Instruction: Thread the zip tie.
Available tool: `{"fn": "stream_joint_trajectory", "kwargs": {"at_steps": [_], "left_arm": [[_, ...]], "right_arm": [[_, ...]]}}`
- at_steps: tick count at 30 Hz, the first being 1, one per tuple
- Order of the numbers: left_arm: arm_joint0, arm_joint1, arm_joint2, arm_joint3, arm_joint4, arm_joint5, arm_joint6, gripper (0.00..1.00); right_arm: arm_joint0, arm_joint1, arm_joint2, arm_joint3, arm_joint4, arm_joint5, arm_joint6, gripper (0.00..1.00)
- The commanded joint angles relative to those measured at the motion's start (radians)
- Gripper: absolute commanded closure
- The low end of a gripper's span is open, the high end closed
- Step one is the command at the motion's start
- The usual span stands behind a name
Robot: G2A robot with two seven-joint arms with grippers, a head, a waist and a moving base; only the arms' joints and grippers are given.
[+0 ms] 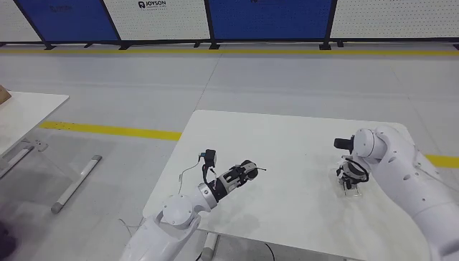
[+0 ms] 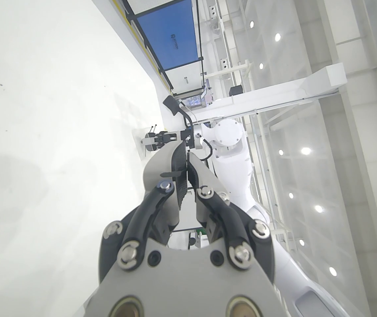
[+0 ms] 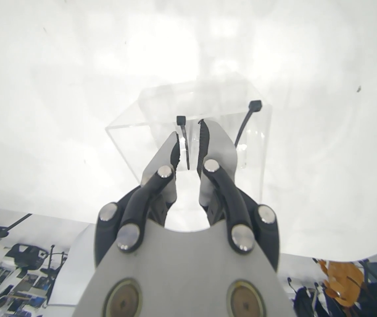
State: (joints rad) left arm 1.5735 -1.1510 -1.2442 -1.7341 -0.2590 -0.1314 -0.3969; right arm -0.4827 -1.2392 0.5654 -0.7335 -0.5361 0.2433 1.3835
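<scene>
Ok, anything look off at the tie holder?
Only minor: in the clear holder, the leaning zip tie tilts sideways, while the upright zip tie stands between the right gripper's open fingers. The left gripper grips a third zip tie. Nothing spilled or broken.

Logo print stands on the left white panel (image 1: pixel 152 6) at eleven o'clock and the blue panel (image 1: pixel 269 6) at twelve. The right white panel (image 1: pixel 398 6) at one o'clock carries a larger logo
</scene>
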Motion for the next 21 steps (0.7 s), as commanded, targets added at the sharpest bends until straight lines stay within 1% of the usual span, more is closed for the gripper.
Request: {"fn": "stream_joint_trajectory", "kwargs": {"at_steps": [1, 2, 8, 13, 17, 21], "left_arm": [[0.0, 0.0, 0.0, 0.0, 0.0, 0.0, 0.0, 1.0], [0.0, 0.0, 0.0, 0.0, 0.0, 0.0, 0.0, 1.0], [0.0, 0.0, 0.0, 0.0, 0.0, 0.0, 0.0, 1.0], [0.0, 0.0, 0.0, 0.0, 0.0, 0.0, 0.0, 1.0], [0.0, 0.0, 0.0, 0.0, 0.0, 0.0, 0.0, 1.0], [0.0, 0.0, 0.0, 0.0, 0.0, 0.0, 0.0, 1.0]], "right_arm": [[0.006, -0.007, -0.002, 0.018, 0.001, -0.007, -0.002, 0.98], [0.008, -0.01, -0.002, 0.025, 0.002, -0.009, -0.003, 1.0], [0.016, -0.023, -0.002, 0.055, 0.0, -0.021, -0.008, 1.0], [0.014, -0.024, 0.003, 0.054, -0.012, -0.025, -0.011, 1.0], [-0.001, -0.014, 0.019, 0.017, -0.022, -0.028, -0.016, 1.0], [-0.027, 0.011, 0.051, -0.053, -0.035, -0.03, -0.002, 1.0]]}}
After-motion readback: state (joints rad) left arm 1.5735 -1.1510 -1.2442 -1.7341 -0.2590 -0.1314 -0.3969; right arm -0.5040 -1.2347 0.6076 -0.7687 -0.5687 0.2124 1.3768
